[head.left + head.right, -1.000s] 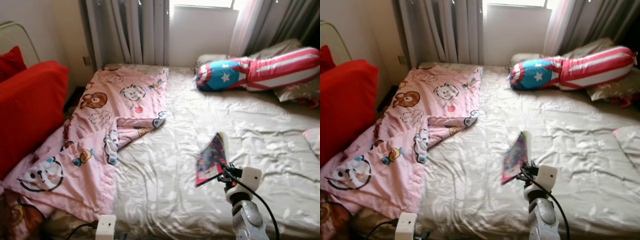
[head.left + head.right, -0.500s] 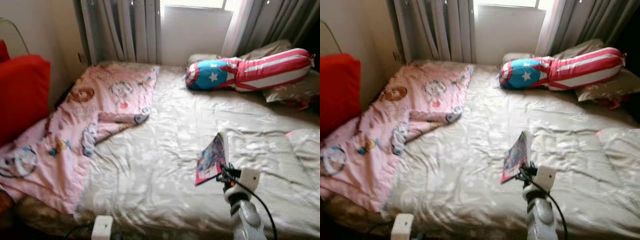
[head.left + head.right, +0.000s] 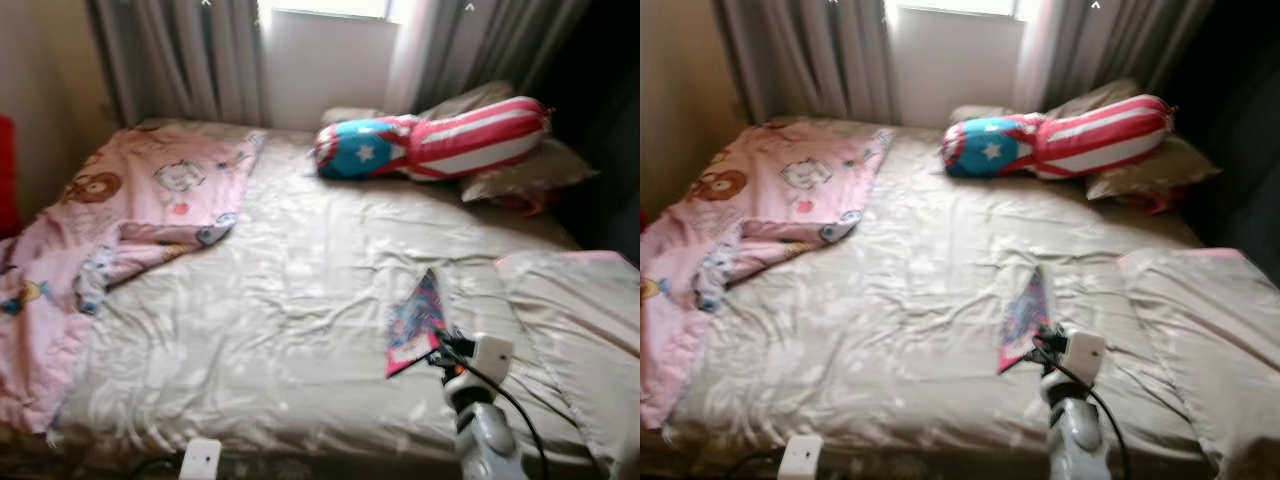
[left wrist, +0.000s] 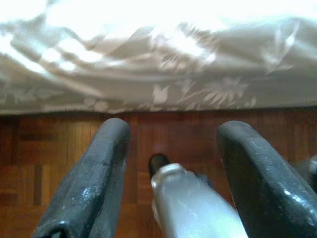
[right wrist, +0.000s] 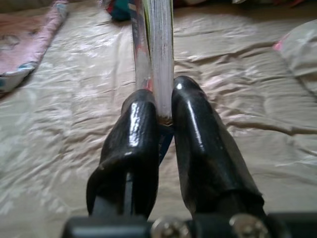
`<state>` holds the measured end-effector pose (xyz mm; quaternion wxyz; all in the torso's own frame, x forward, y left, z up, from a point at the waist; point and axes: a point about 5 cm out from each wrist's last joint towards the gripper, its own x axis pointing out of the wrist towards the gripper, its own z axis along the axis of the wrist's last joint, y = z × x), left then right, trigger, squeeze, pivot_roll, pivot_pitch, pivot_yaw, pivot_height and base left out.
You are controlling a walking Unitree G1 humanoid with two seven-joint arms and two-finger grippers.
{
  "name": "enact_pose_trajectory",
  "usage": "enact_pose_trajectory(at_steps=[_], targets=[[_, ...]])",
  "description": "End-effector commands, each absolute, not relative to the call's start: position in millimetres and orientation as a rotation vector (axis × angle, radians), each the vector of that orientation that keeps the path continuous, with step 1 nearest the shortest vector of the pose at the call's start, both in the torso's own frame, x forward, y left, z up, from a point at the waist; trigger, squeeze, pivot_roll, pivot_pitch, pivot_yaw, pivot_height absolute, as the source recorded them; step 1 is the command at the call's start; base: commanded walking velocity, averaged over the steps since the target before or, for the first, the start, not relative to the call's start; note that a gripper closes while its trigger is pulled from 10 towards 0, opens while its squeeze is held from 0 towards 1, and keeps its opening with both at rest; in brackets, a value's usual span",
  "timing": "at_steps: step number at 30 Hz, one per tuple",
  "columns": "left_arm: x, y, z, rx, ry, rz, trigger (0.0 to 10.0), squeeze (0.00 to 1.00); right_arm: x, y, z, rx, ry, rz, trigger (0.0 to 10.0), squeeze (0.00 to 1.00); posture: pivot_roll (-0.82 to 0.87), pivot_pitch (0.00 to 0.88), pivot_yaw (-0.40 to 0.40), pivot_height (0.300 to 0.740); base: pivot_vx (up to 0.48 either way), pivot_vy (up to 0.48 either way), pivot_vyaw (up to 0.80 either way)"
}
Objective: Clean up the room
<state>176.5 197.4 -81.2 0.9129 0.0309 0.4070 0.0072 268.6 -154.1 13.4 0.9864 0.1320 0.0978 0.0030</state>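
Observation:
My right gripper (image 3: 437, 350) is shut on a thin colourful book (image 3: 415, 322), held upright above the bed's near right part. In the right wrist view the two black fingers (image 5: 138, 134) pinch the book (image 5: 153, 44) by its lower edge. My left gripper (image 4: 171, 163) hangs low beside the bed, open, over the wooden floor (image 4: 148, 134) with nothing between its fingers. A pink cartoon blanket (image 3: 120, 210) lies crumpled over the bed's left side. A red, white and blue striped bolster (image 3: 430, 145) rests at the head.
The beige sheet (image 3: 280, 300) covers the bed. Grey pillows (image 3: 520, 170) lie at the far right, a folded beige cover (image 3: 580, 320) at the right edge. Curtains (image 3: 180, 60) and a window stand behind. The white shape at the bed's foot is part of my left arm.
The view has swung to the right: the red cushion has nearly left the picture and the bed's right side shows. My right gripper still holds the book in the same pose.

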Motion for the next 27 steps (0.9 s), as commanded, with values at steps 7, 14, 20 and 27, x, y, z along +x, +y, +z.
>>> enact_pose_trajectory(at_steps=[7,14,20,27], targets=[[172.9,189.8,-84.2,0.055,0.855,-0.003,10.0,0.0,274.4,-167.2,22.2,0.249,0.149,-0.027,10.0,0.0,-0.04,0.0,-0.054,0.74,0.0,0.0,0.0],[172.6,190.2,-84.3,0.061,0.857,-0.01,10.0,0.0,273.6,-167.4,21.1,0.249,0.152,-0.028,10.0,0.0,-0.04,0.0,-0.053,0.74,0.0,-0.053,0.0],[171.8,188.9,-84.9,0.061,0.859,-0.013,10.0,0.0,273.5,-166.8,20.6,0.251,0.154,-0.026,10.0,0.0,-0.04,0.0,-0.052,0.74,0.0,-0.401,0.0],[170.9,188.3,-85.4,0.058,0.862,-0.006,10.0,0.0,273.6,-166.1,20.3,0.252,0.155,-0.024,10.0,0.0,-0.04,0.0,-0.053,0.74,0.0,-0.283,0.0]])
